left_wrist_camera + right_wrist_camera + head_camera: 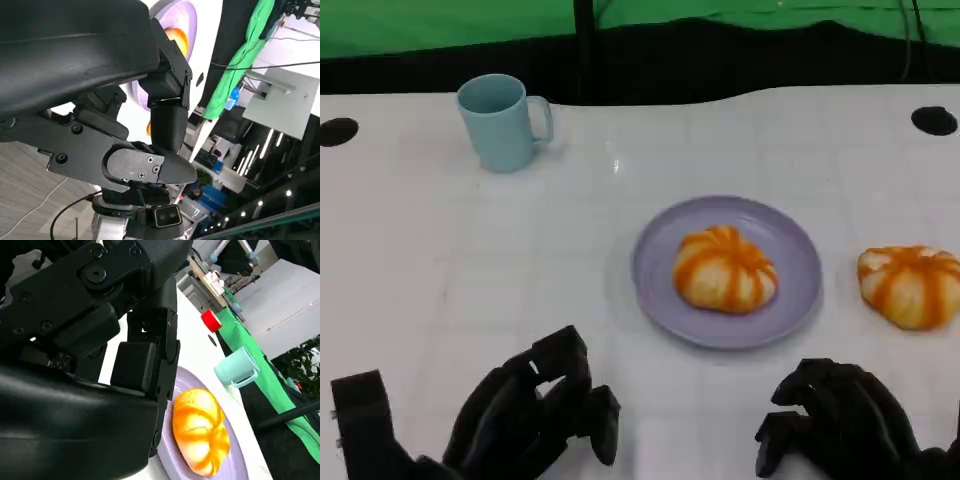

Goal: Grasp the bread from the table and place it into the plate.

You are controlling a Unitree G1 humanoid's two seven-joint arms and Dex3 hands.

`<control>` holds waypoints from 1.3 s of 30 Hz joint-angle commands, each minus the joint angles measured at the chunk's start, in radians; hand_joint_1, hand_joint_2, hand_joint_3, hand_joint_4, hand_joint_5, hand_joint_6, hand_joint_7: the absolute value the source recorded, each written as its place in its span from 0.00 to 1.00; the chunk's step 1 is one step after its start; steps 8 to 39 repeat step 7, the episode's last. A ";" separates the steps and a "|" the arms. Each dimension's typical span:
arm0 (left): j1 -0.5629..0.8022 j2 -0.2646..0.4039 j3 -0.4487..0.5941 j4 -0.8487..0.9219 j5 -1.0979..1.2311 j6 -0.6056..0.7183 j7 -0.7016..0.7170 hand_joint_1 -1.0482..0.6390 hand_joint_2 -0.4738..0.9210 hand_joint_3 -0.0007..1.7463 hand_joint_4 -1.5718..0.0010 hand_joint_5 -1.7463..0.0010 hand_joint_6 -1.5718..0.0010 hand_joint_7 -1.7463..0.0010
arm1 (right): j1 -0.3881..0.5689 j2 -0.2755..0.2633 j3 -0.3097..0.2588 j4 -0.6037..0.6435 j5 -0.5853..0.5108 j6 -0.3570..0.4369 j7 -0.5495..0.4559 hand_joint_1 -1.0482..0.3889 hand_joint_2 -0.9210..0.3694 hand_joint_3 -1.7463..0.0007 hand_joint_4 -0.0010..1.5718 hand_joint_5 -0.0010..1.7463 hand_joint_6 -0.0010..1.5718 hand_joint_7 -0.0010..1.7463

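Right hand [850, 425] hangs empty, fingers curled, near the bread [912, 286] lying on the table [470, 270] beside the plate [660, 290]; you should cup its soft, light, likely crushable sides gently.

The table [440, 260] looks smooth and glossy white, catching soft reflections. The plate [798, 290] has a satiny lavender finish — the mug [500, 125] a matt pale blue. Both breads [725, 270] [912, 285] look glazed and shiny. The hands [535, 415] [840, 420] are matt black plastic; green cloth [440, 25] hangs behind.
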 commanded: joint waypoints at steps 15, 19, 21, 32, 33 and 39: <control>-0.038 -0.011 0.047 0.040 0.009 0.002 -0.040 0.20 1.00 0.13 0.42 0.00 0.56 0.00 | -0.008 -0.013 -0.010 0.010 0.008 -0.011 0.003 0.03 0.15 1.00 0.99 0.44 1.00 0.21; -0.038 -0.011 0.047 0.040 0.009 0.002 -0.040 0.20 1.00 0.13 0.42 0.00 0.56 0.00 | -0.008 -0.013 -0.010 0.010 0.008 -0.011 0.003 0.03 0.15 1.00 0.99 0.44 1.00 0.21; -0.038 -0.011 0.047 0.040 0.009 0.002 -0.040 0.20 1.00 0.13 0.42 0.00 0.56 0.00 | -0.008 -0.013 -0.010 0.010 0.008 -0.011 0.003 0.03 0.15 1.00 0.99 0.44 1.00 0.21; -0.038 -0.011 0.047 0.040 0.009 0.002 -0.040 0.20 1.00 0.13 0.42 0.00 0.56 0.00 | -0.008 -0.013 -0.010 0.010 0.008 -0.011 0.003 0.03 0.15 1.00 0.99 0.44 1.00 0.21; -0.038 -0.011 0.047 0.040 0.009 0.002 -0.040 0.20 1.00 0.13 0.42 0.00 0.56 0.00 | -0.008 -0.013 -0.010 0.010 0.008 -0.011 0.003 0.03 0.15 1.00 0.99 0.44 1.00 0.21; -0.038 -0.011 0.047 0.040 0.009 0.002 -0.040 0.20 1.00 0.13 0.42 0.00 0.56 0.00 | -0.008 -0.013 -0.010 0.010 0.008 -0.011 0.003 0.03 0.15 1.00 0.99 0.44 1.00 0.21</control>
